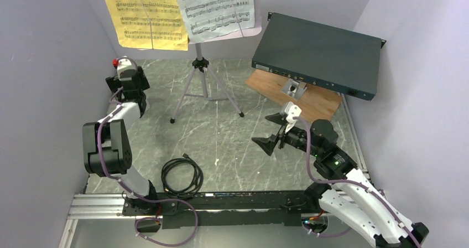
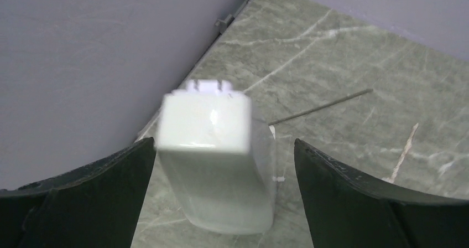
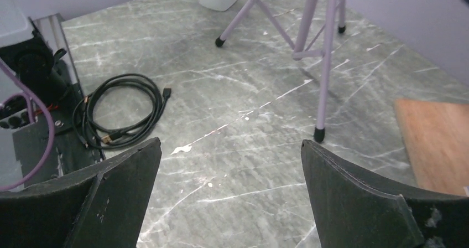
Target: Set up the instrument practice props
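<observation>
Left tool point(image 2: 224, 144) spread wide either side of white metronome point(image 2: 202, 120); right tool point(image 3: 231, 145) spread wide, empty.

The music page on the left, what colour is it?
The left music page is yellow with black printed notes, clearest in the top external view.

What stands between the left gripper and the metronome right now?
Nothing visible does. The metronome stands upright on the table, right between the fingers of the open left gripper. The wall is close beside it.
</observation>
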Controlling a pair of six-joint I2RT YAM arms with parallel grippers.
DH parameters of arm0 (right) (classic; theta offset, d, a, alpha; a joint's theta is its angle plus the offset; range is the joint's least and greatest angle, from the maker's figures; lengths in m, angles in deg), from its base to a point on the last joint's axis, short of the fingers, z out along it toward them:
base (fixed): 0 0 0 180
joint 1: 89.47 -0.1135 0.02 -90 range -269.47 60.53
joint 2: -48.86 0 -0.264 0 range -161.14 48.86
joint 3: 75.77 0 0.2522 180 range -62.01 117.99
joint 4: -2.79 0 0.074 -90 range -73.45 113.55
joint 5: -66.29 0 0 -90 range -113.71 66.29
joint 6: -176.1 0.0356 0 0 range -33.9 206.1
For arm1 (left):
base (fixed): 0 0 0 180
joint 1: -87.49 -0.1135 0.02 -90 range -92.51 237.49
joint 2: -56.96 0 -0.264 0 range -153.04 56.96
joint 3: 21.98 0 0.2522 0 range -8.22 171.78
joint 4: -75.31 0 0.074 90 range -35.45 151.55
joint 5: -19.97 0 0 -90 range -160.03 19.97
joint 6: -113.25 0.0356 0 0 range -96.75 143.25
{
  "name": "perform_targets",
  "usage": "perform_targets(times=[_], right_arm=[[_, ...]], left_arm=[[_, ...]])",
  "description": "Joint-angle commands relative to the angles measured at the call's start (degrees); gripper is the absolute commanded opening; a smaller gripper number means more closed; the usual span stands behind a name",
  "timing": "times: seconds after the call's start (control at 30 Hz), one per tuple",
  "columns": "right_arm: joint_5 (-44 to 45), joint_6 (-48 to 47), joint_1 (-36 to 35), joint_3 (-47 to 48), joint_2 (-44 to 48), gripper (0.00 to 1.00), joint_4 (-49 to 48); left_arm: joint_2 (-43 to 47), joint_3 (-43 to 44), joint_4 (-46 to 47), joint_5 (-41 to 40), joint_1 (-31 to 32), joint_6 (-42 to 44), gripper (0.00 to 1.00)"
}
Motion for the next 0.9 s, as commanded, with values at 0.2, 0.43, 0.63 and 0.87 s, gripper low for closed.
perform_targets(times=[0.2,0.43,0.63,0.87], right_arm=[[27.8,8.5,0.0,15.7,1.1,1.00,10.6],[40.1,11.3,0.0,31.4,-0.5,1.00,24.8],[52.2,11.2,0.0,41.4,2.2,1.00,28.5],[57.2,7.3,0.0,52.1,2.2,1.00,29.6]], left_arm=[[12.6,17.4,-43.2,-8.7,-0.2,-21.1,0.99],[21.9,23.1,-60.8,5.8,-0.2,-25.7,1.00],[33.6,22.7,-55.6,30.7,-0.1,-20.1,0.99],[43.2,24.3,-44.2,58.1,-0.1,-17.9,1.00]])
